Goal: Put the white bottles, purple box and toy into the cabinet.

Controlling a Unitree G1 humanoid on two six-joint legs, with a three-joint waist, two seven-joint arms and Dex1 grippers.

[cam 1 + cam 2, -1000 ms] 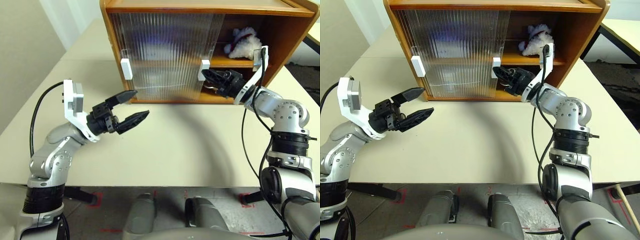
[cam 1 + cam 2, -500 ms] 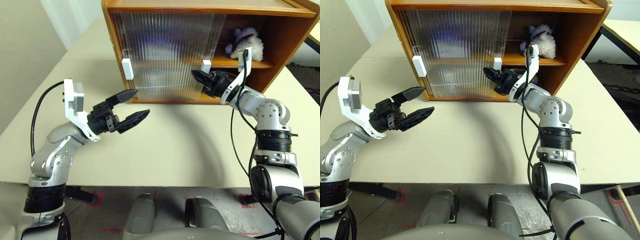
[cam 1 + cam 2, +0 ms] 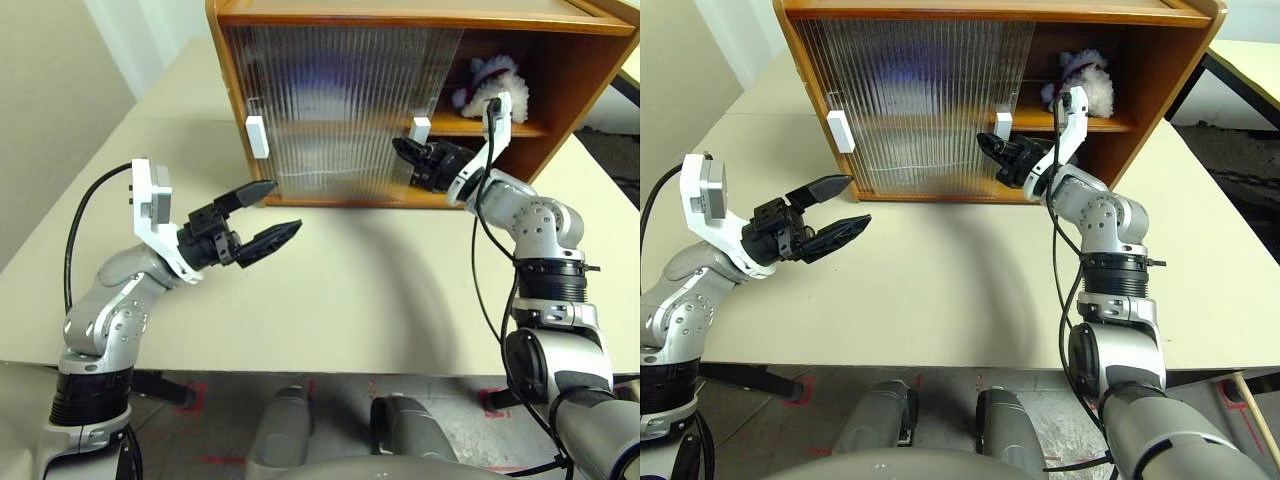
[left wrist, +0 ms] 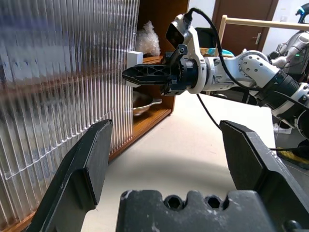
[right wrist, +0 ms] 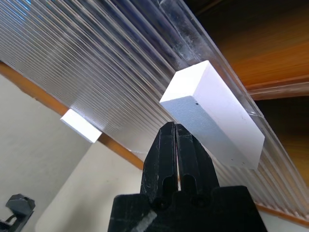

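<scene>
Cabinet (image 3: 400,12): upper middle of the head views, standing on the pale table (image 3: 350,290); its long axis runs left to right and its open front faces the robot.
Sliding doors (image 3: 330,100): both ribbed panels cover the left and middle of the front; the right end stands open.
Handles: one white block (image 3: 257,137) at the left door's edge, long axis upright; a second white block (image 3: 421,129) at the open edge.
Toy (image 3: 490,85): on the inner shelf in the open right end, upper right of the frame, red top upward; its lower part is cut off by the right arm.
Lower compartment: a steel bowl (image 4: 142,102) sits there, partly hidden by the door.
Behind the doors: only blurred bluish and pale shapes, nothing nameable.
Right gripper (image 3: 403,150): fingers pressed together, tip just beside the second handle; contact I cannot tell.
Left gripper (image 3: 275,210): lower left, above the table, jaws wide and empty, pointing right, across the cabinet's front.
</scene>
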